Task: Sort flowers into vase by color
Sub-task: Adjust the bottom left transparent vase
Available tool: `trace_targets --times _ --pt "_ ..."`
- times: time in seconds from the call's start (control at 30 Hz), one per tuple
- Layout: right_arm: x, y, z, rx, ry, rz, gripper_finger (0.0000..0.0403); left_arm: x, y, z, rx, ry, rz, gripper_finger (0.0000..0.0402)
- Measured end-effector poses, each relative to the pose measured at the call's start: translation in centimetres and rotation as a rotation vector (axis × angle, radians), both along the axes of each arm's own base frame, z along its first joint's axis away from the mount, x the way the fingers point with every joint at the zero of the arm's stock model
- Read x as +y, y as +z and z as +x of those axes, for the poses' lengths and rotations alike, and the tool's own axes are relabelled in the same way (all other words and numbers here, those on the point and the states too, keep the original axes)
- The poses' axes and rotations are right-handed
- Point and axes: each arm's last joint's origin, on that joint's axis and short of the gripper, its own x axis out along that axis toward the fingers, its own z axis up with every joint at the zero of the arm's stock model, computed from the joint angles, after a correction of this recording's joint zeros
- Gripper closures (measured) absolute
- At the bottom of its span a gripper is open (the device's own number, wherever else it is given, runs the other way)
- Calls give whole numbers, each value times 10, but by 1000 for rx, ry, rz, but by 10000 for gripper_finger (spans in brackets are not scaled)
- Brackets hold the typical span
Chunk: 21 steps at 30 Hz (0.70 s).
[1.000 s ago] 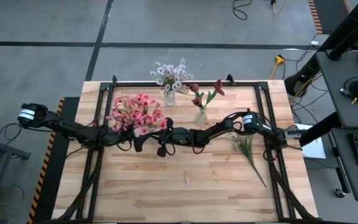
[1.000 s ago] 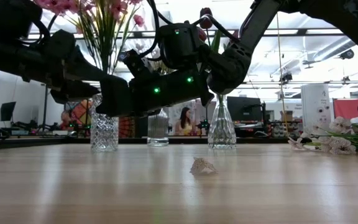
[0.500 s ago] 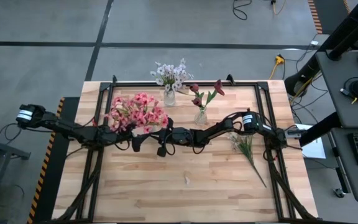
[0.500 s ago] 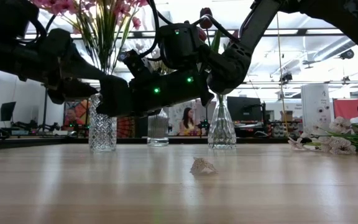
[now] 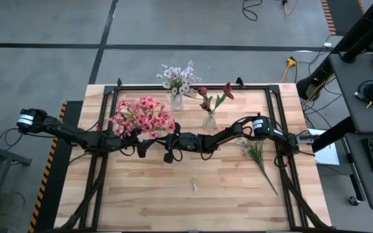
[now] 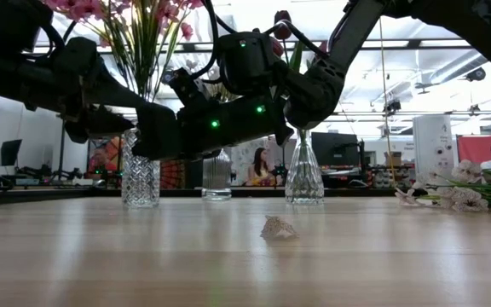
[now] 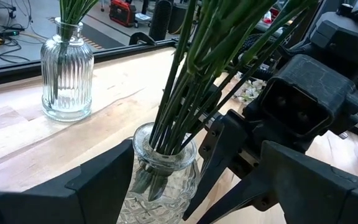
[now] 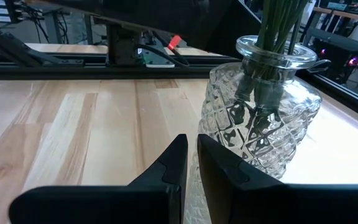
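Pink flowers [image 5: 141,116] stand with their stalks [image 7: 185,93] in a cut-glass vase [image 7: 163,171]. My left gripper [image 7: 197,148] is open, one finger on either side of that vase. My right gripper [image 8: 191,146] is shut and level, right beside the vase wall [image 8: 260,130], coming from the table's right. White-lilac flowers [image 5: 179,79] stand in a ribbed vase [image 7: 67,78]. Dark red flowers [image 5: 214,97] stand in a flask-shaped vase [image 6: 303,170]. A loose stem with pale blossoms [image 5: 258,155] lies flat on the table at the right. My left gripper has one finger [image 7: 104,180] close against the cut-glass vase's side; whether it touches, I cannot tell. My right gripper has its shut fingers [image 8: 219,168] alongside the vase's upper wall, level with the table. The finger covers the place where they meet, so I cannot tell if they touch.
A small pale scrap [image 6: 278,228] lies on the bare wood near the table's middle front. A black frame rail [image 5: 193,86] runs along the far edge. Both arms meet left of the table's middle, close to all three vases.
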Motion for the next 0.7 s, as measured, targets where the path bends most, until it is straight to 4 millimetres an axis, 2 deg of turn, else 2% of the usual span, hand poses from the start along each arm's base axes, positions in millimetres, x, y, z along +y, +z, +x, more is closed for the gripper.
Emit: trace_targets --times 0.7 --pt "-1 -1 0 6 -8 -2 369 -1 7 -2 -71 -21 -79 70"
